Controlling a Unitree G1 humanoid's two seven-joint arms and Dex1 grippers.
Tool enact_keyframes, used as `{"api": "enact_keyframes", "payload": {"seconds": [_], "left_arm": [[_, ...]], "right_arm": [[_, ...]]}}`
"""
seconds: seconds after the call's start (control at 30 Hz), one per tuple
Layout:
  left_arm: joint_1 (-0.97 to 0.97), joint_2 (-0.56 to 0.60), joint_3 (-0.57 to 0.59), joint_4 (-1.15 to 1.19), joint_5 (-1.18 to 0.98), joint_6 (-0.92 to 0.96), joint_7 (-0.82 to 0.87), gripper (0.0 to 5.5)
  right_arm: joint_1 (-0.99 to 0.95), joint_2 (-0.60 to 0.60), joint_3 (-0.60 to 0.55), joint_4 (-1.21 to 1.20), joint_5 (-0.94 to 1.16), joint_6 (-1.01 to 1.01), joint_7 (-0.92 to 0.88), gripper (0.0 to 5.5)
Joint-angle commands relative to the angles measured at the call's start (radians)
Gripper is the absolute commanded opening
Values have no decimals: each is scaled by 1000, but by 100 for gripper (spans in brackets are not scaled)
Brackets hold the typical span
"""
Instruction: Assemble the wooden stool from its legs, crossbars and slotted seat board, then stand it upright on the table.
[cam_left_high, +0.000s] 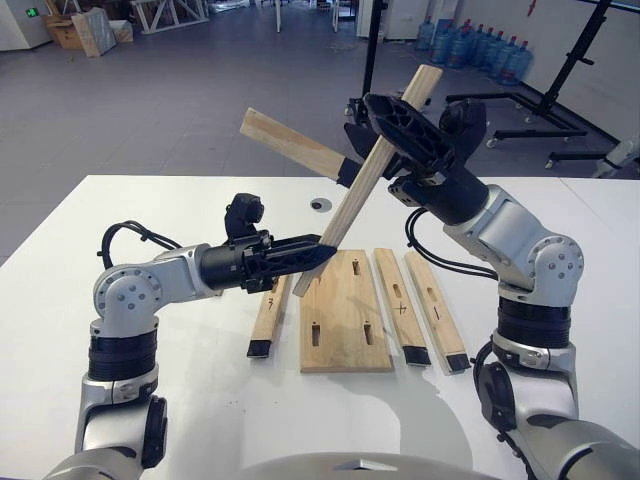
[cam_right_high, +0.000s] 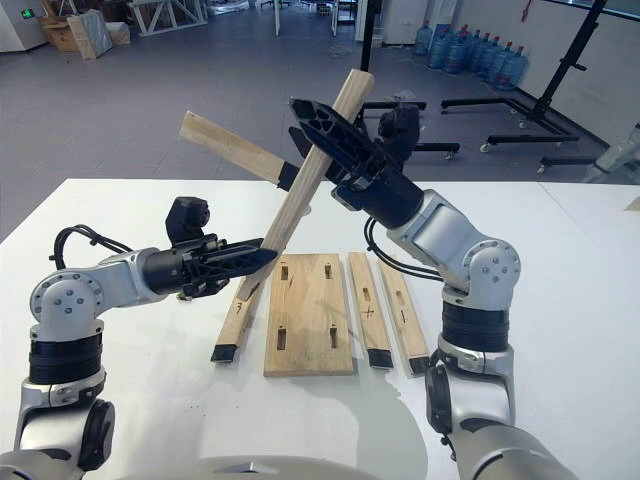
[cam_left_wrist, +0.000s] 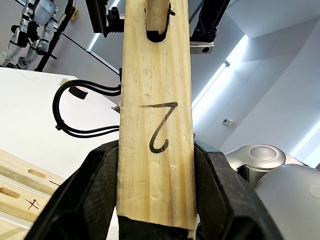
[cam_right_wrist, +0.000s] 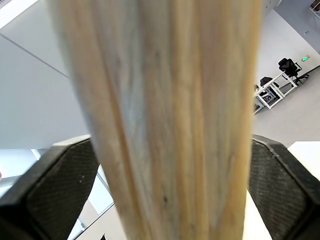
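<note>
**A:** From the head camera, where is the work?

**B:** The left gripper (cam_left_high: 318, 247) pinches the leg marked 2 (cam_left_high: 350, 205) near its low end, well above the white table (cam_left_high: 200, 400). The leg slants up toward the robot's right. The right gripper (cam_left_high: 372, 118) straddles it higher up, in the air.

**A:** Is anything joined to it?

**B:** A second wooden bar (cam_left_high: 290, 140) sticks out from the crossing toward the robot's left, also off the table.

**A:** And lying flat?

**B:** The slotted seat board (cam_left_high: 345, 330), with 4 slots showing. 1 loose strip (cam_left_high: 268, 320) lies just beside it on the robot's left. 2 further strips (cam_left_high: 400, 305) (cam_left_high: 440, 315) lie side by side on its right.

**A:** Left wrist?

**B:** Its fingers (cam_left_wrist: 85, 190) press both edges of the leg, with the drawn 2 between them. Farther along, a slot (cam_left_wrist: 157, 22) holds the end of another wooden piece.

**A:** Right wrist?

**B:** Wood fills the gap between that gripper's fingers (cam_right_wrist: 55, 190). Both sit against it, so the jaws are clamped on the leg.
</note>
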Motion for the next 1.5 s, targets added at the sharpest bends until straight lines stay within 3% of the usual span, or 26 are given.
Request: {"api": "enact_keyframes", "payload": {"seconds": [0.03, 0.1, 0.27, 0.53, 0.87, 0.9, 1.1, 1.33, 1.5], "left_arm": [[-5, 15, -6, -4, -3, -23, -1, 201], [-9, 16, -8, -1, -3, -24, 0, 201], [-18, 19, -10, 5, 1, -29, -3, 201], [-23, 29, -21, 13, 1, -35, -12, 201], [-25, 34, -26, 9, 13, -47, 3, 201], [-26, 33, -29, 8, 20, -50, 10, 239], [-32, 30, -8, 25, 19, -65, 64, 321], [135, 186, -29, -21, 214, -163, 17, 429], [180, 141, -30, -59, 430, -297, 235, 479]], "right_arm": [[-2, -13, 5, -4, -6, -7, -6, 456], [5, -13, 8, -10, -4, -9, -7, 456], [27, -15, 14, -26, -5, -8, -6, 382], [35, -21, 15, -28, -4, -24, -11, 222], [72, -33, 13, -74, -63, -26, 24, 216], [82, -37, 14, -85, -77, -27, 33, 215], [136, -56, 7, -123, -160, -42, 80, 210], [158, -163, -119, -101, -398, -151, 199, 209], [147, -212, -105, -22, -702, -310, 345, 209]]}}
